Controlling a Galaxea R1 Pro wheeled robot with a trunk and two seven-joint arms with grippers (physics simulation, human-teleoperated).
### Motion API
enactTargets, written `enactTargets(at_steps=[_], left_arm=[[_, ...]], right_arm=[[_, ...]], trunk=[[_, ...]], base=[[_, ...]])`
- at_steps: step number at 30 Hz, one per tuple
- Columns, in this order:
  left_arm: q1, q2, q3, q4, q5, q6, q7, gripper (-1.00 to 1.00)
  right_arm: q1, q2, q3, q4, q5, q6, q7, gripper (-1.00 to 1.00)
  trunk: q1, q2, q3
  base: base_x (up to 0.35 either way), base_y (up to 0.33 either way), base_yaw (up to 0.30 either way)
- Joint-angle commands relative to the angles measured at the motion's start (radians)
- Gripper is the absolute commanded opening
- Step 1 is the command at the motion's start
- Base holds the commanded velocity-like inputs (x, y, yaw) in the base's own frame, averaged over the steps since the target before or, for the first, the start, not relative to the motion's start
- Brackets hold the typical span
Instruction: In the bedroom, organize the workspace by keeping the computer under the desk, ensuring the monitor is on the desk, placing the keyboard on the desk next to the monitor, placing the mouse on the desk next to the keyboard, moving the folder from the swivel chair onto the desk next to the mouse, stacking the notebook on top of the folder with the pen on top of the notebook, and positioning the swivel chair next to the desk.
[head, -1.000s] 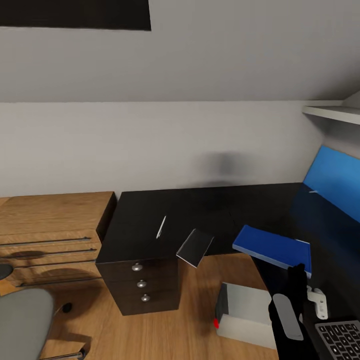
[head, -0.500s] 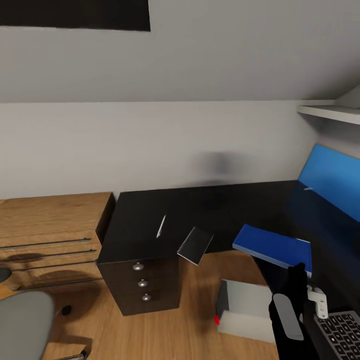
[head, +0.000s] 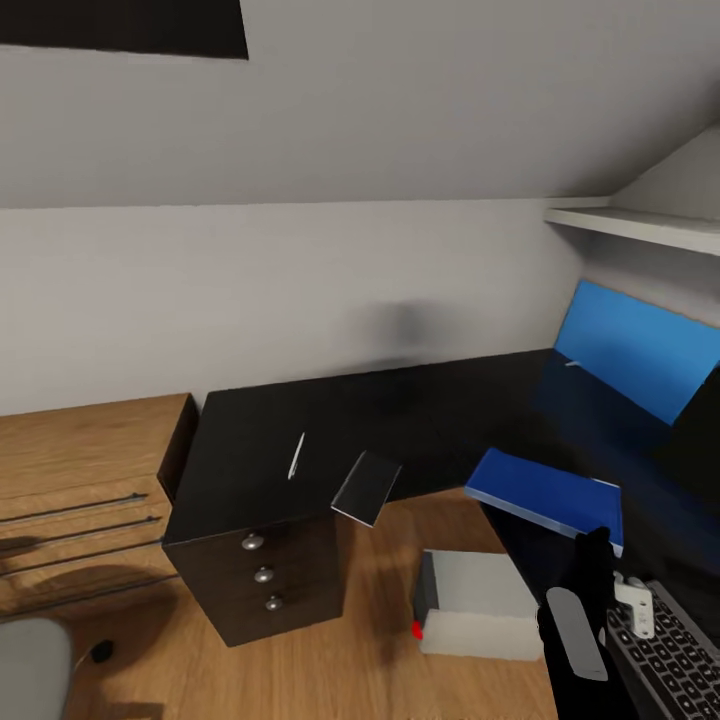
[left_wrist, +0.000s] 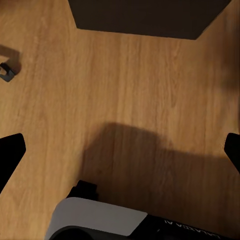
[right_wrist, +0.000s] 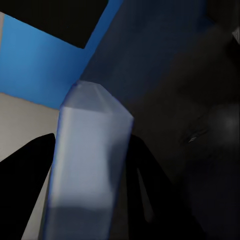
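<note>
Bedroom corner seen from the robot's head: since a second earlier the whole view had swung toward the robot's right, so the camera turned and the things themselves stayed put, all but the blue folder, which moved along with the robot. More of the blue back panel (head: 630, 350) and the wall shelf (head: 640, 225) came in, while the swivel chair (head: 30, 655) slid almost off the lower left corner. On the glossy black bench (head: 430, 410) the thin pen (head: 296, 456) lay above the drawer unit (head: 265, 575), and just beside it the dark notebook (head: 366, 487) hung tilted over the front edge. The blue folder (head: 545, 495) was held in the right hand above the bench, well apart from both. The computer (head: 470, 605) stood on the floor below, and the keyboard (head: 670, 650) showed at the lower right. The right hand (head: 592, 570) was raised in front of the folder; it was clenched around the folder's edge. The left hand (left_wrist: 120, 150) hung over bare wood floor, fingers spread wide, holding nothing. Judging from this, the folder had yet to be put down, and notebook and pen remained to be stacked on it.
</note>
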Motion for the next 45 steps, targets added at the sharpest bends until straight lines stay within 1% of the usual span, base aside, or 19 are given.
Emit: enactTargets(at_steps=[1, 8, 13, 15, 17, 19, 23, 27, 28, 30, 34, 35, 36, 40, 45], left_arm=[[0.0, 0.001, -0.008, -0.001, 0.005, -0.003, 0.008, 1.0], [0.0, 0.001, -0.008, -0.001, 0.004, -0.003, 0.008, 1.0], [0.0, 0.001, -0.008, -0.001, 0.004, -0.004, 0.008, 1.0], [0.0, 0.001, -0.009, -0.002, 0.005, -0.016, 0.008, 1.0], [0.0, -0.007, -0.013, -0.002, 0.006, -0.05, 0.009, 1.0], [0.0, -0.013, -0.018, -0.002, 0.006, -0.065, 0.009, 1.0], [0.0, -0.019, -0.025, -0.002, 0.005, -0.074, 0.009, 1.0], [0.001, -0.02, -0.028, -0.002, 0.006, -0.075, 0.009, 1.0], [0.001, -0.021, -0.028, -0.002, 0.006, -0.075, 0.009, 1.0], [0.001, -0.022, -0.028, -0.002, 0.006, -0.075, 0.009, 1.0], [0.001, -0.022, -0.031, -0.002, 0.006, -0.076, 0.009, 1.0], [0.001, -0.022, -0.033, -0.002, 0.006, -0.076, 0.009, 1.0], [0.001, -0.022, -0.039, -0.002, 0.006, -0.077, 0.009, 1.0], [0.001, -0.022, -0.047, -0.002, 0.006, -0.077, 0.009, 1.0], [0.001, -0.022, -0.048, -0.002, 0.006, -0.077, 0.009, 1.0]], right_arm=[[-0.001, 0.001, -0.001, -0.001, -0.003, -0.001, -0.003, -1.0], [-0.001, 0.001, 0.004, -0.005, -0.006, 0.004, 0.0, -1.0], [-0.001, -0.001, 0.037, -0.007, -0.006, 0.005, 0.0, -1.0], [-0.001, -0.001, 0.046, -0.007, -0.006, 0.005, 0.0, -1.0], [-0.001, -0.001, 0.05, -0.006, -0.006, 0.005, -0.001, -1.0], [-0.001, 0.0, 0.051, -0.006, -0.006, 0.005, -0.002, -1.0], [-0.001, 0.001, 0.053, -0.004, -0.006, 0.005, -0.003, -1.0], [-0.001, 0.001, 0.076, 0.0, -0.01, 0.006, -0.006, -1.0], [-0.001, 0.001, 0.08, 0.001, -0.016, 0.007, -0.007, -1.0], [-0.001, 0.001, 0.085, 0.001, -0.061, 0.007, -0.009, -1.0], [-0.001, -0.001, 0.087, 0.002, -0.17, 0.005, -0.005, -1.0], [-0.001, 0.0, 0.087, 0.002, -0.179, 0.004, -0.005, -1.0], [-0.001, 0.0, 0.088, 0.003, -0.198, 0.003, -0.004, -1.0], [-0.001, 0.002, 0.091, 0.005, -0.215, 0.004, -0.003, -1.0], [-0.001, 0.002, 0.098, 0.005, -0.218, 0.005, -0.002, -1.0]], trunk=[[0.0, -0.001, -0.001], [0.0, -0.001, -0.001], [0.0, -0.001, -0.001], [0.0, -0.001, -0.001], [0.0, -0.001, -0.001], [0.0, -0.001, -0.001], [0.0, -0.001, -0.001], [0.0, -0.001, -0.001], [0.0, -0.001, -0.001], [0.0, -0.001, -0.001], [0.0, -0.001, -0.001], [0.0, -0.001, -0.001], [0.0, -0.001, -0.001], [0.0, -0.001, -0.001], [0.0, -0.001, -0.001]], base=[[0.0, 0.0, -0.076], [0.137, 0.065, -0.017], [0.025, 0.01, -0.001], [0.005, 0.002, 0.0], [0.002, 0.001, 0.0], [0.0, 0.0, 0.0], [0.0, 0.0, 0.0], [0.0, 0.0, 0.0], [0.0, 0.0, 0.0], [0.0, 0.0, 0.0], [0.0, 0.0, 0.0], [0.0, 0.0, 0.0], [0.0, 0.0, 0.0], [0.0, 0.0, 0.0], [0.0, 0.0, 0.0]])
